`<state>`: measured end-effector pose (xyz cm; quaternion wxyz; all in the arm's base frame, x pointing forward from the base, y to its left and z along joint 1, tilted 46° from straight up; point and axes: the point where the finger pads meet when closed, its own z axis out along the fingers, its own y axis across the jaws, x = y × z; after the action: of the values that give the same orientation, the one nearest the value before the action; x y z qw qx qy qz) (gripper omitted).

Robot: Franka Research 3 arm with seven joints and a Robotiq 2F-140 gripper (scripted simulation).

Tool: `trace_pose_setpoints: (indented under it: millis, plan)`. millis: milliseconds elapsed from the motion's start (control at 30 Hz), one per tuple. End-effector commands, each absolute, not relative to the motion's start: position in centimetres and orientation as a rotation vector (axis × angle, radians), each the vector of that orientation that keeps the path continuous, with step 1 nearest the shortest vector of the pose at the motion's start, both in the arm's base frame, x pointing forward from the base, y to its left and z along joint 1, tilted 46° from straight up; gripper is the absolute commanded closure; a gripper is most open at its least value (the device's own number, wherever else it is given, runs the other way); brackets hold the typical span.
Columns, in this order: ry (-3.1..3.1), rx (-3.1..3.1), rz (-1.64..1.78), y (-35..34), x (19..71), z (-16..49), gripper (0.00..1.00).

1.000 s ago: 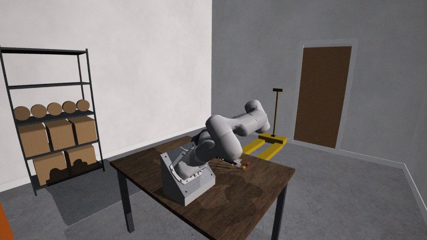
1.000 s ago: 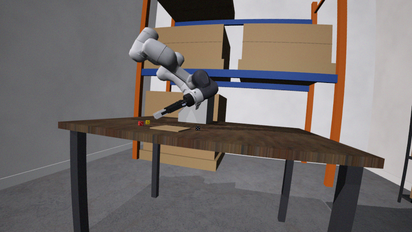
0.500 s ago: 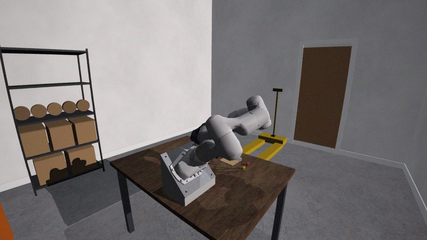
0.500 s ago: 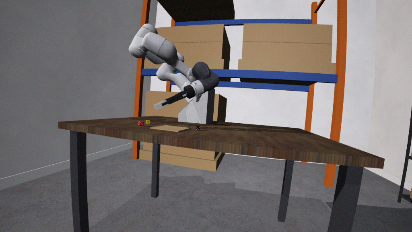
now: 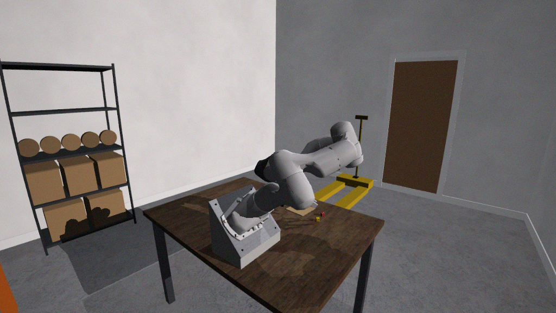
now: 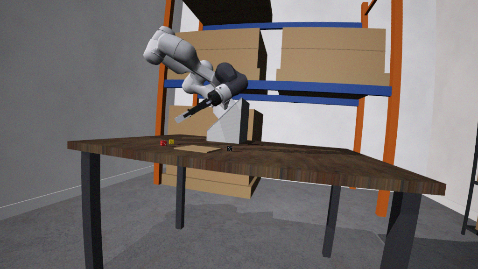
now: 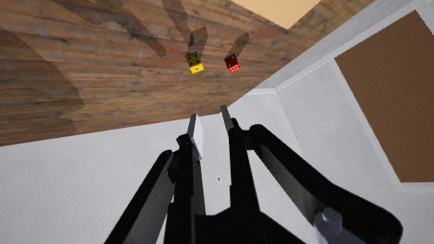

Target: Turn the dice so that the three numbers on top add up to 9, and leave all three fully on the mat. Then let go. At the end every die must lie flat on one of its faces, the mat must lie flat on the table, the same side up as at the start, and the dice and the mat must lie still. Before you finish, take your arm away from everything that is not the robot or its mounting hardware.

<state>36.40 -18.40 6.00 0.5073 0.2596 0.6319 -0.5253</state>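
Item: one two-finger gripper (image 5: 315,202) (image 6: 177,119) (image 7: 211,118). Released, fingers parted by a narrow gap with nothing between; tilted, raised over the table (image 5: 342,233) (image 6: 300,164) (image 7: 127,106).

Item: one yellow die (image 5: 317,219) (image 6: 171,141) (image 7: 195,63). Flat on the wood, off the mat; its bright upper face seems to carry a single pip. Presumably light, rigid and rather smooth; best taken low across two opposite upright faces, pads square to them. An edge grip may twist it or squirt it out.

Item: one red die (image 5: 322,214) (image 6: 163,143) (image 7: 231,63). Just beside the yellow, likewise off the mat; the near neighbour calls for a careful finger approach.

Item: one black die (image 6: 229,148). On the wood beyond the mat's opposite side; top number unreadable.

Item: one tan mat (image 5: 301,210) (image 6: 197,149) (image 7: 281,10). Flat, thin, probably easily shoved; dice want lowering from above, never sliding against its edge.
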Motion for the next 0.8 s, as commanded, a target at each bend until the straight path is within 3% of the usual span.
trace_pose_setpoints:
  millis: [0,767]
  plan:
    - [1.693,0.694,-1.281,-18.6,36.8,5.8,0.79]
    - [1.981,0.978,-1.193,-18.9,38.5,8.1,0.79]
